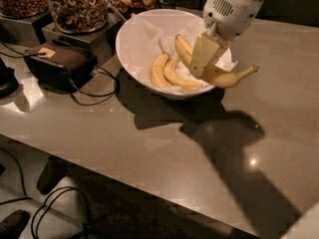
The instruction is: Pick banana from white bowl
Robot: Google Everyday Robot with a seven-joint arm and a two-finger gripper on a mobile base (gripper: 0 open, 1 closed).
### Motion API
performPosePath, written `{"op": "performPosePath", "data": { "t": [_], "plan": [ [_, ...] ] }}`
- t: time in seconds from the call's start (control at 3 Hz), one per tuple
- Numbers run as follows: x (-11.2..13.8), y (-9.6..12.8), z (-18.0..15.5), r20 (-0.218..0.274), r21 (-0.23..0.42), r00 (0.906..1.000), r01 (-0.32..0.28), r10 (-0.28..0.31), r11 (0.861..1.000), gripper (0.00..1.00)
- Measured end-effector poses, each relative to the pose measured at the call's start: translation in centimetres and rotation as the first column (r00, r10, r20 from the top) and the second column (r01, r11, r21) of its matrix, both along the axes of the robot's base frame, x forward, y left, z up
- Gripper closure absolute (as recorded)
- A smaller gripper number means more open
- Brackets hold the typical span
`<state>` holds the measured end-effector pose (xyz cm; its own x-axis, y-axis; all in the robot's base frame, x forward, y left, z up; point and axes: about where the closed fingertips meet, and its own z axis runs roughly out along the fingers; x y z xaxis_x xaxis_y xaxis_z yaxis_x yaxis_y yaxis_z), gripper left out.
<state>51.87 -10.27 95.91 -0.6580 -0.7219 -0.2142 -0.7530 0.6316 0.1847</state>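
My hand (203, 58) is over the right side of the white bowl (130, 30), fingers closed across the middle of the banana (230, 78), tan finger pad (201, 54) covering that part of it. The banana sits tilted: one end points back over the bowl's inside, the thin stem end sticks out past the right rim above the counter (164, 148). Can't tell if its lower side touches the rim. Two shorter bananas (158, 72) lie side by side on the crinkled paper (144, 39) in the bowl bottom, just left of my hand, apart from the held one. The bowl stands at the back of the counter. Glass jars (79, 4) of nuts are behind and left of it on metal stands. A dark box (60, 61) with a black cable (99, 96) lies left of the bowl. Arm shadow falls across the counter in front of the bowl
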Motion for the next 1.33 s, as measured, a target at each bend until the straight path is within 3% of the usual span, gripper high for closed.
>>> {"op": "performPosePath", "data": {
  "t": [0.33,0.67,1.33],
  "plan": [
    [-3.7,1.4,-0.1,-0.041,0.020,0.9975,-0.057,0.058,0.998,1.00],
    [-2.7,1.9,-0.1,-0.008,0.033,0.9988,-0.047,0.048,0.998,1.00],
    [-6.9,3.9,-0.7,-0.069,0.048,0.9945,-0.075,0.078,0.996,1.00]
  ]
}}
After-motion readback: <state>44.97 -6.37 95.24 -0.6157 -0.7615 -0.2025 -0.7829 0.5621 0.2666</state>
